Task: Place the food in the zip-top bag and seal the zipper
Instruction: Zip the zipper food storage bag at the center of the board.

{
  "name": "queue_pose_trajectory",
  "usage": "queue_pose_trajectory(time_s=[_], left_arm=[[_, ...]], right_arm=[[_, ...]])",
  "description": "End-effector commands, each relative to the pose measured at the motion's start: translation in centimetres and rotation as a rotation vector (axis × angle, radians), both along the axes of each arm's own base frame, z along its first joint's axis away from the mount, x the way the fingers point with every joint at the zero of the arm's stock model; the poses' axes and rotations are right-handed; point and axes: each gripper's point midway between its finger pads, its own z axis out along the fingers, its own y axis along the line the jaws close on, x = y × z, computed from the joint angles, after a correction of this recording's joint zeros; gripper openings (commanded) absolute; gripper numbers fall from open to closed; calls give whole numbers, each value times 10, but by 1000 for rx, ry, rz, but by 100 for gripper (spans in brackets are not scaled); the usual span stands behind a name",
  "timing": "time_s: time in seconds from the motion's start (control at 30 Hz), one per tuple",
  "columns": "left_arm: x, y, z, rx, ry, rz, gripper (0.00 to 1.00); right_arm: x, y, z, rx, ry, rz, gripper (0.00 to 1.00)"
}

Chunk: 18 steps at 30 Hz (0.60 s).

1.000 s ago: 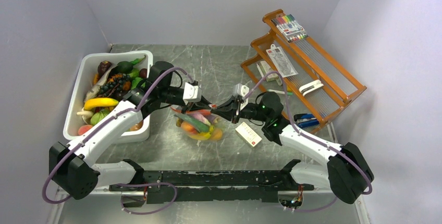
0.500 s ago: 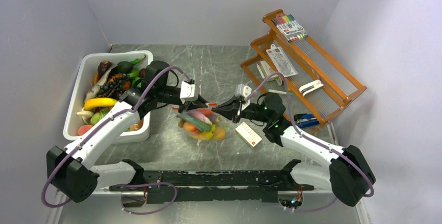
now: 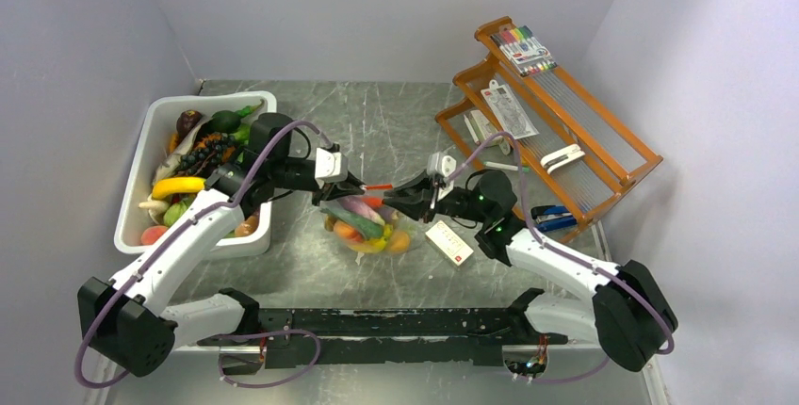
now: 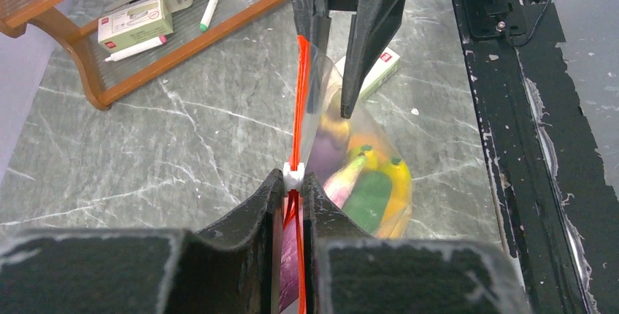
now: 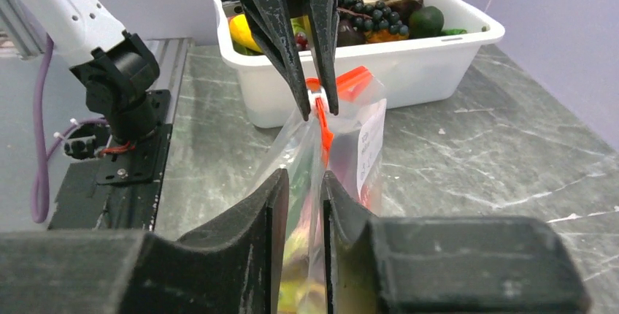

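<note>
Sealing under way: my left fingers [image 4: 293,182] are clamped on the zipper [image 4: 299,95] at its white slider [image 4: 293,176]. My right fingers [image 5: 305,182] stand a sliver apart, with the far end of the strip running between them. The zip-top bag [image 3: 369,228] sags below both pairs to the bench [image 3: 377,122]. Inside it is the food [image 4: 368,198], a dark green piece among yellow, orange and purple ones. Behind my left fingers, the white tub [image 3: 141,155] carries dark grapes [image 3: 205,153], a yellow banana [image 3: 181,185] and green pieces. Only the overhead view takes in the whole wooden rack [image 3: 603,155] out beyond my right fingers. Both wrists show the slider, and the right wrist alone shows the bag's printed label [image 5: 371,146].
</note>
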Motion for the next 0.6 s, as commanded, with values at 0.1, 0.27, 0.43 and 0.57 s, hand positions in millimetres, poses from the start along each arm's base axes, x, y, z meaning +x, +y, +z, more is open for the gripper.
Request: queue_pose_trajectory(time_s=[0.1, 0.27, 0.43, 0.57], left_arm=[[-3, 1, 1, -23, 2, -22, 7], [-4, -1, 4, -36, -4, -29, 7], [-3, -2, 8, -47, -7, -35, 7], [-3, -3, 9, -48, -8, -39, 7]], right_arm=[[0, 8, 22, 44, -25, 49, 36], [-1, 12, 27, 64, -19, 59, 37], [4, 16, 29, 64, -9, 55, 29], [5, 17, 32, 82, -10, 48, 24]])
